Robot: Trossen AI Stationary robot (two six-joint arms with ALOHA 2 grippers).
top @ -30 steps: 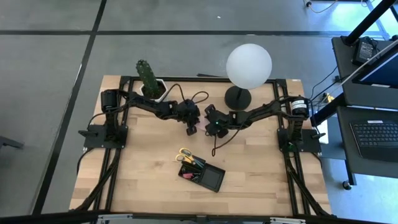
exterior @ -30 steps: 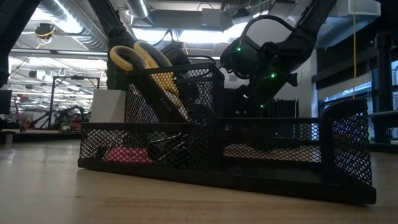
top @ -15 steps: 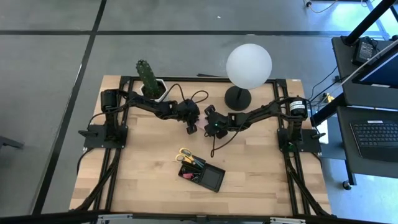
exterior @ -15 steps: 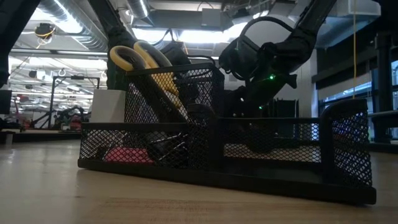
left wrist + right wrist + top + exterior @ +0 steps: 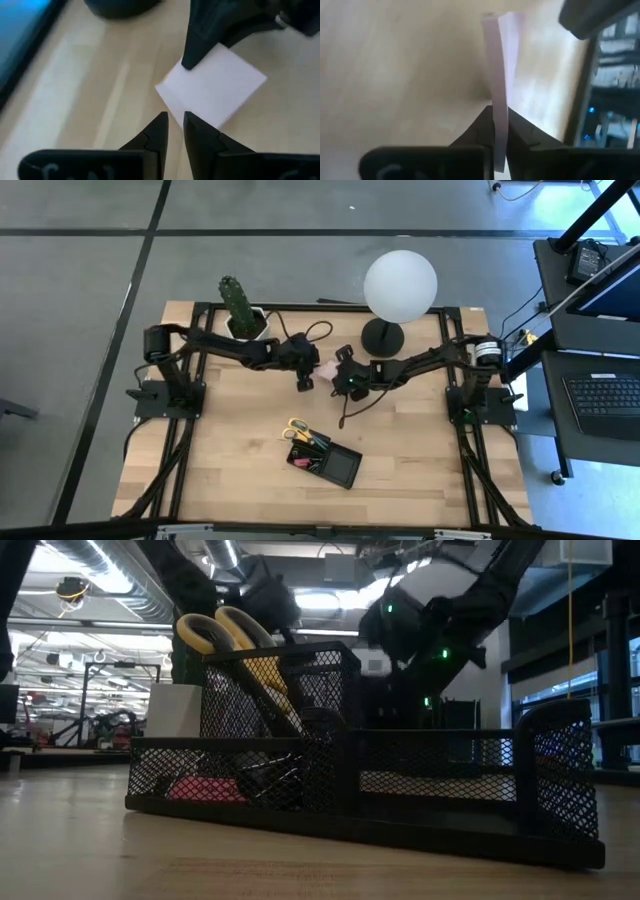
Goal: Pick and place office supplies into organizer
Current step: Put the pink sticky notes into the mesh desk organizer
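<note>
A pale pink sticky-note pad [image 5: 325, 368] hangs above the table's far middle, between my two grippers. My left gripper [image 5: 304, 378] comes at it from the left and my right gripper [image 5: 342, 376] from the right, and only the right is shut on it. The black mesh organizer [image 5: 345, 470] stands near the table's front edge. Yellow-handled scissors [image 5: 298, 427] stick up out of its tall compartment, handles up [image 5: 215, 630]. A pink-red item [image 5: 205, 788] lies in a low compartment. My left gripper is part open and empty, just short of the pad's near corner [image 5: 176, 114], slanting down at it from the table's left. The pad's broad face [image 5: 215, 85] is turned toward this wrist and is clear of the table. My right gripper pinches the pad's two broad faces [image 5: 499, 107] between its two fingers, the pad showing edge-on in its wrist view. It slants down from the table's right, on the corner opposite the left gripper. The pad stands on edge, lifted clear.
A potted cactus [image 5: 238, 305] stands at the far left. At the far middle is a white globe lamp [image 5: 400, 285] on a round black base [image 5: 382, 335]. A black cable [image 5: 346, 410] hangs from the right arm. Bare wood lies between the grippers and the organizer.
My left gripper has risen and rolled a little. In the high view the pad now shows pink between the two grippers, where before it was partly hidden under them. My right gripper has turned slightly at the pad.
</note>
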